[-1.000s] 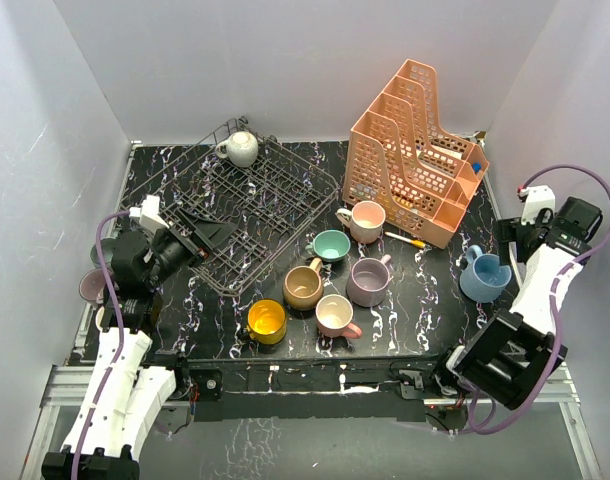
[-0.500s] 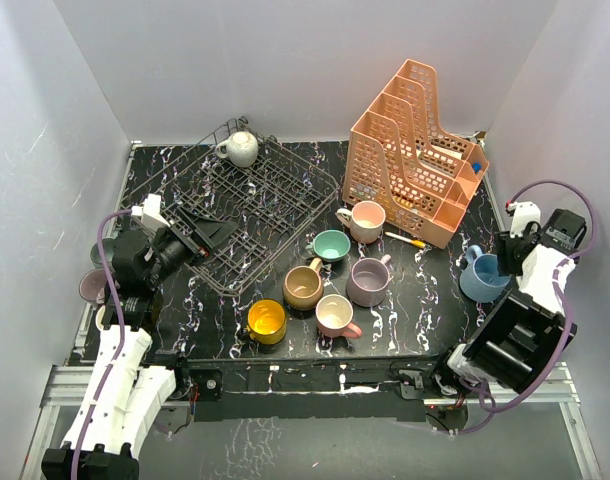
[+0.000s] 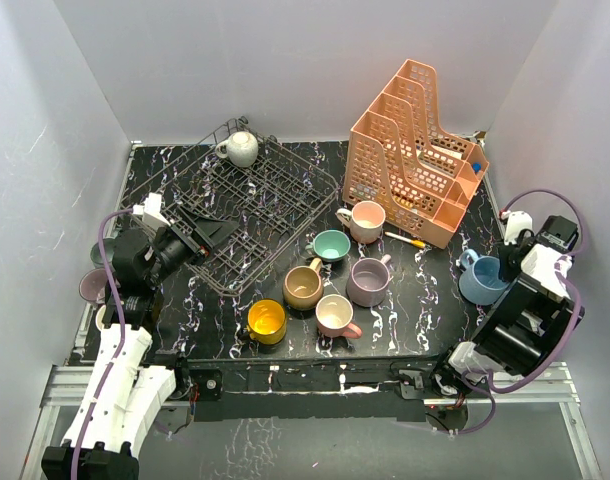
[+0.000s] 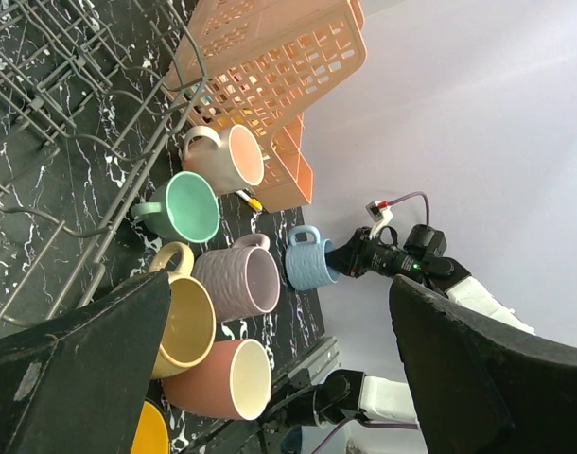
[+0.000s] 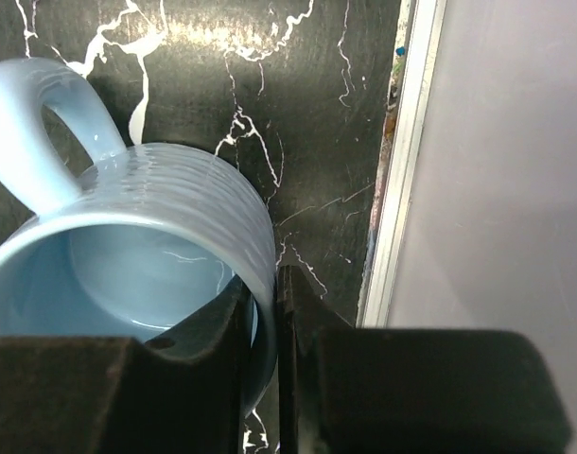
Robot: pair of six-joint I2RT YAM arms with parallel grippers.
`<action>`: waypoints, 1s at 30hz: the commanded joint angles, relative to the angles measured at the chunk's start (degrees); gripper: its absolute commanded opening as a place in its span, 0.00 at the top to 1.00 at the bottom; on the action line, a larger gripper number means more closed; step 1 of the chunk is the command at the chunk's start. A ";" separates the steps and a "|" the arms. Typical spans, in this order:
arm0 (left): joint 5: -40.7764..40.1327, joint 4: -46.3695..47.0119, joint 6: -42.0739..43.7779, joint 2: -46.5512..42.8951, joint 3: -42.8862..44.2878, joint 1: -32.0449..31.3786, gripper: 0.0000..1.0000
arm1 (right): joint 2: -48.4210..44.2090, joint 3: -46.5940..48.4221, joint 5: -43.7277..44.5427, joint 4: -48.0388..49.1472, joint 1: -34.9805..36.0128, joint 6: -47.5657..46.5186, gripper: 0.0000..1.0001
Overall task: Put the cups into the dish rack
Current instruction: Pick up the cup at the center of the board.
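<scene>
Starting at the left, the left claw (image 3: 207, 238) hangs spread wide and empty over the near left edge of the dark grey square wire dish rack (image 3: 270, 205), just where it was a second ago. Only one cup is in the rack, a cream ceramic mug (image 3: 240, 148) at its far corner.

Just right of the rack's near corner, six mugs stand loose on the black marbled table (image 3: 415, 318), none of them moved. They are a teal one (image 3: 331, 245), a tan one (image 3: 303, 286), a yellow one (image 3: 266, 321), a pink one (image 3: 335, 315), a ribbed lilac one (image 3: 368, 282) and a pale pink-and-cream one (image 3: 365, 220). The orange perforated plastic file organizer (image 3: 415, 150) stands just to the right of the rack and is no part of the job.

The change is farthest right of the rack. There the right arm has dropped onto the ribbed light blue ceramic mug (image 5: 128, 236), and the right claw (image 5: 265, 303), wide a second ago, is now pinching the mug's wall. One finger is inside the rim and one outside, roughly opposite the handle. The mug still sits on the table near its right edge, well apart from the rack.

The grasp looks made, so this mug is probably the next one for the rack. It needs a lift and a long carry leftward past the loose mugs. A pinch on the rim alone could let the mug tilt on the way.
</scene>
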 commanded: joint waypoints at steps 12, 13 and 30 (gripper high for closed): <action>6.13 7.39 -4.69 -1.71 -1.15 0.28 0.03 | -9.13 5.80 -20.04 -12.20 -0.02 -8.38 0.92; 6.31 8.15 -5.08 -1.79 -1.13 0.19 0.04 | -9.55 6.64 -22.21 -13.52 -0.01 -8.96 0.92; -8.69 19.16 -2.06 6.95 0.90 -25.59 0.04 | -10.62 19.69 -46.40 -29.14 10.62 -4.11 0.92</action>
